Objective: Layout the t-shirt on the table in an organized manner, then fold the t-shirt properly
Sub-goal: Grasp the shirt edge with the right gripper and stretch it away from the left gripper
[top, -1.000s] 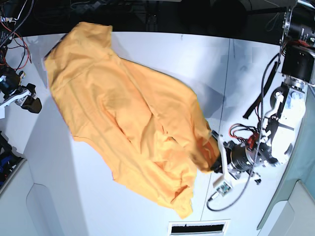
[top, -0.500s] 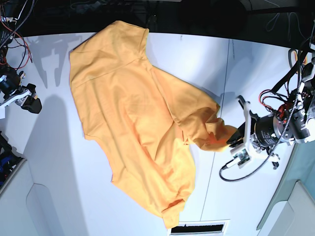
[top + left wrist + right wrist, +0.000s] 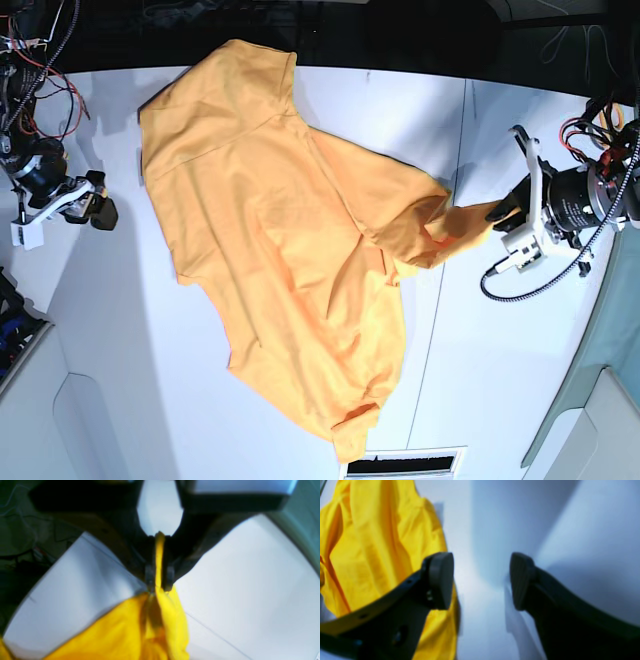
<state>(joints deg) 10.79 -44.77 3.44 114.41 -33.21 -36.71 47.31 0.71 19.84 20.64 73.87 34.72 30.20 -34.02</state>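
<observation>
Sprawling across the middle of the white table [image 3: 300, 110], the orange-yellow t-shirt [image 3: 270, 260] lies mostly flat but rumpled, running from the far edge of the tabletop down toward the near edge beside a dark slotted vent [image 3: 405, 463]. One corner of the cloth is drawn out sideways into a taut point over the thin dark seam line [image 3: 445, 240].

That point ends in the left gripper [image 3: 505, 213], whose jaws are pinched nearly together on a thin fold of the fabric; the left wrist view shows the yellow strip squeezed between the two black fingers [image 3: 150, 572]. The left arm reaches in high from the table's side, its gripper pointing mostly down and trailing a looped black cable [image 3: 530, 290].

The right gripper [image 3: 481, 580] stands wide apart with nothing between its pads, hovering over bare table just beside the shirt's edge. In the base view it sits at the opposite side, well apart from the cloth.
</observation>
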